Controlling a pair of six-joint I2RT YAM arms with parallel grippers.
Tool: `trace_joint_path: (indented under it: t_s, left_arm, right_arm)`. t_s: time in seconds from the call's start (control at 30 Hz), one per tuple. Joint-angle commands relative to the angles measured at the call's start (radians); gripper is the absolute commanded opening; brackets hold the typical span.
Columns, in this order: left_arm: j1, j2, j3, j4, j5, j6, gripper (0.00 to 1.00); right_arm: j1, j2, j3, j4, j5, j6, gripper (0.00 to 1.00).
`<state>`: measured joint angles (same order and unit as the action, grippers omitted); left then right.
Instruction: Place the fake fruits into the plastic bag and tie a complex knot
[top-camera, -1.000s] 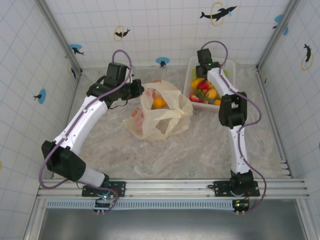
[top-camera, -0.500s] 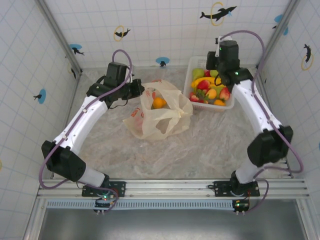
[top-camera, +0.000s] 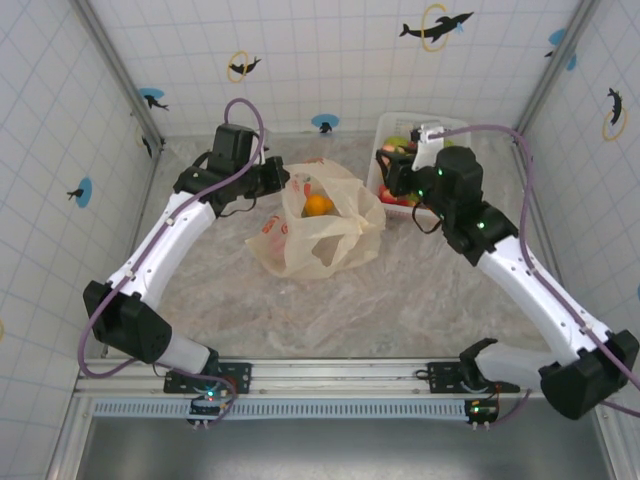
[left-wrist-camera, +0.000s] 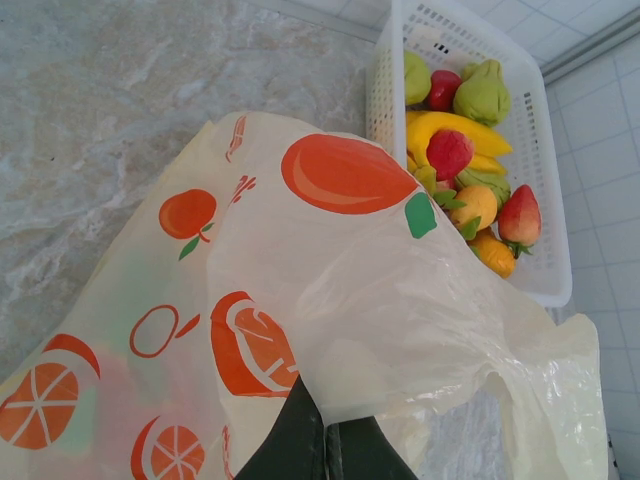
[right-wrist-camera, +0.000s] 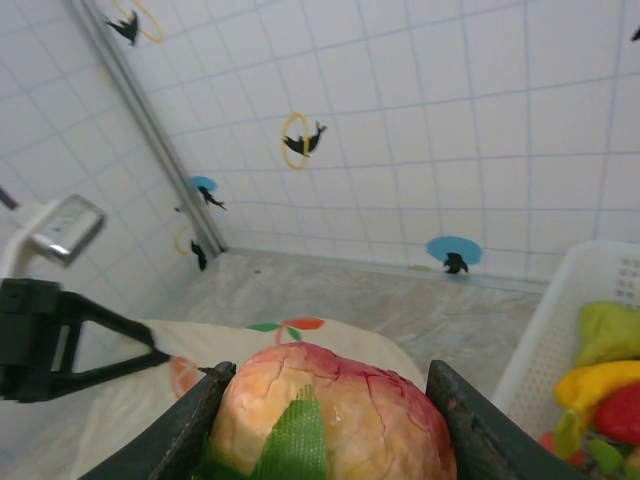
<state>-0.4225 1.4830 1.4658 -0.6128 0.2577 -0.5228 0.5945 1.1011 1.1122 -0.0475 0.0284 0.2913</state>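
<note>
The plastic bag (top-camera: 322, 232) lies mid-table with its mouth up, cream-yellow with printed orange fruit, and an orange fake fruit (top-camera: 318, 206) sits inside. My left gripper (top-camera: 282, 183) is shut on the bag's far-left rim; in the left wrist view its black fingers (left-wrist-camera: 300, 445) pinch the thin plastic (left-wrist-camera: 380, 300). My right gripper (right-wrist-camera: 330, 420) is shut on a red-yellow peach (right-wrist-camera: 340, 405) with a green leaf, beside the bag's (right-wrist-camera: 140, 400) right edge. In the top view that gripper (top-camera: 393, 176) hangs over the basket's left part.
A white basket (left-wrist-camera: 385, 90) at the back right holds several more fake fruits, among them a banana (left-wrist-camera: 455, 130), a pear (left-wrist-camera: 482, 92) and a strawberry (left-wrist-camera: 520, 215). Tiled walls close in the back and both sides. The basket (top-camera: 460, 124) is partly covered by my right arm.
My right arm has lifted out of the basket and swung left toward the bag with the peach in its jaws. The left arm and the bag have stayed put.
</note>
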Motion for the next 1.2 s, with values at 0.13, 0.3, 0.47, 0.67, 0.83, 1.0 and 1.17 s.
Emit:
trace_joint_path:
  t_s: [0.13,0.3,0.47,0.67,0.83,1.0,1.17]
  left_arm:
    - [0.008,-0.020,-0.019,0.016,0.005,0.010,0.00]
    - [0.009,-0.027,-0.022,0.013,0.000,0.009,0.00]
    - [0.008,-0.027,-0.019,0.013,0.007,0.011,0.00]
    - [0.007,-0.036,-0.025,0.021,0.016,0.008,0.00]
    - [0.009,-0.035,-0.025,0.024,0.031,0.011,0.00]
    - [0.007,-0.039,-0.032,0.027,0.028,0.014,0.00]
    - [0.008,-0.033,-0.043,0.028,0.025,0.021,0.00]
  right_arm:
    - [0.113,-0.014,-0.080,0.112,-0.044,0.070,0.46]
    - [0.180,0.039,-0.128,0.181,-0.054,0.105,0.46]
    - [0.235,0.146,-0.086,0.207,-0.059,0.094,0.46]
    - [0.260,0.321,-0.006,0.208,-0.024,0.097,0.47]
    - [0.267,0.465,0.086,0.188,0.009,0.103,0.47]
    - [0.269,0.584,0.166,0.110,0.079,0.100,0.55]
    - [0.269,0.642,0.184,0.080,0.157,0.104,0.62]
